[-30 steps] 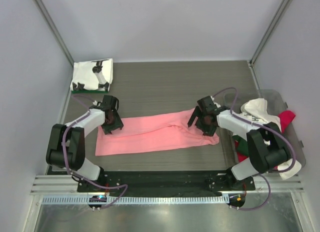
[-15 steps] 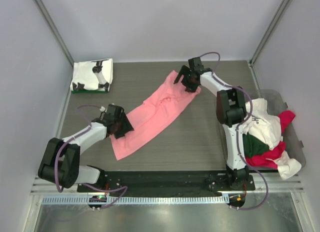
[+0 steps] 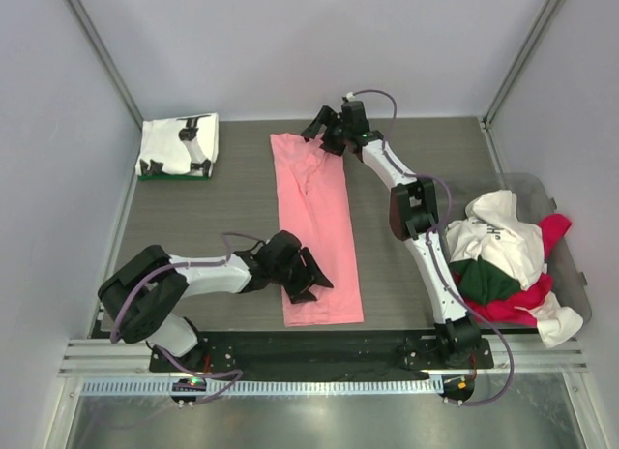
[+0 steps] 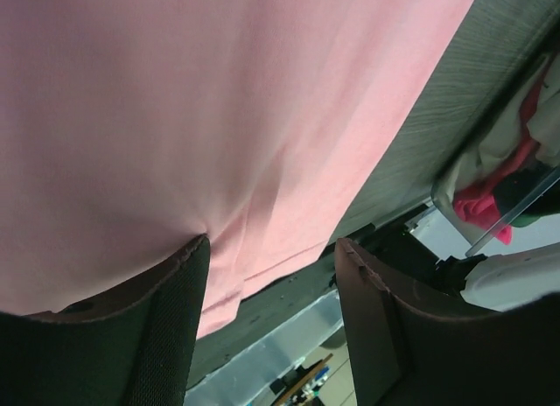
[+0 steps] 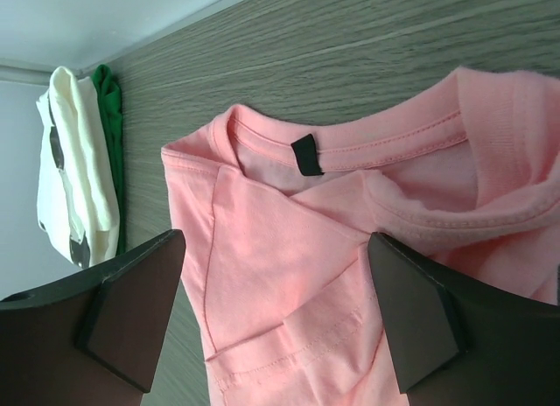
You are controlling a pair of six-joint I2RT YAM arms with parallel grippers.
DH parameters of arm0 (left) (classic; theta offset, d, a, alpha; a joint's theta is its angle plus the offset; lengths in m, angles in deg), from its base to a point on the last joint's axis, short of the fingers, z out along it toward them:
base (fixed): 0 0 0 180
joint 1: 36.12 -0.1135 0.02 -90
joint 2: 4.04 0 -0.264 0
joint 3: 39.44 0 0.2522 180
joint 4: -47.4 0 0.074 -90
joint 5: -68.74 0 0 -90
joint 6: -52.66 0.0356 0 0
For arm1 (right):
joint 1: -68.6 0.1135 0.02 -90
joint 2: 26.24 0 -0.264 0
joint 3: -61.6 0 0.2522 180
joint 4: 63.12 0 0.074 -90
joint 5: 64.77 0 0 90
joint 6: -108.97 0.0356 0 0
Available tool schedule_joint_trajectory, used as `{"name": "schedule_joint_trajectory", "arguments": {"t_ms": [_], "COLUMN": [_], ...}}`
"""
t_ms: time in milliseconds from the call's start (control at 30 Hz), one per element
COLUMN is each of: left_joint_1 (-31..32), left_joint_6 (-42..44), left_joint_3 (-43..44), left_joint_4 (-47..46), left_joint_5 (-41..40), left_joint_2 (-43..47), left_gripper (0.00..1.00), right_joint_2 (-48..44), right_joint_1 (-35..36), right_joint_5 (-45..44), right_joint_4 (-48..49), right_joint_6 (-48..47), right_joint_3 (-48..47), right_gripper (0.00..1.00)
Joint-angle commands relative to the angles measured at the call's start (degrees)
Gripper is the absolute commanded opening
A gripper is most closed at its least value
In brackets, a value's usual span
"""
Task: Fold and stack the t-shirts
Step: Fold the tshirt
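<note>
Bright, even diffuse light, faint shadows, left-wrist view slightly soft

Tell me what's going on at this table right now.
Two robot arms are folding t-shirts. The salmon-pink t-shirt lies as a long strip; the right hand is open over its collar end, the left hand open at its near hem. A folded white printed tee sits far left; more tees wait heaped in the bin on the right.

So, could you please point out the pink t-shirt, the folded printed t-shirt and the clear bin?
pink t-shirt [image 3: 317,226], top view, middle of the folded strip.
folded printed t-shirt [image 3: 177,144], top view, its white top face.
clear bin [image 3: 522,180], top view, far rim.
</note>
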Motion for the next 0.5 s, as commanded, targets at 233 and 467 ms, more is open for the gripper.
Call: {"name": "schedule_joint_trajectory", "arguments": {"t_ms": [233, 467], "left_joint_1": [9.03, 9.74], "left_joint_6": [0.12, 7.95], "left_joint_3": [13.75, 22.82], "left_joint_4": [25.29, 43.27], "left_joint_5": [-8.31, -23.07], "left_joint_2": [3.32, 13.07], "left_gripper": [0.63, 0.65], "right_joint_2": [0.61, -13.53], "right_joint_1": [0.34, -1.68], "right_joint_5": [4.08, 5.75], "right_joint_4": [-4.71, -4.80], "right_joint_6": [0.00, 0.35], "right_joint_3": [4.26, 8.21], "right_gripper": [0.94, 1.00]}}
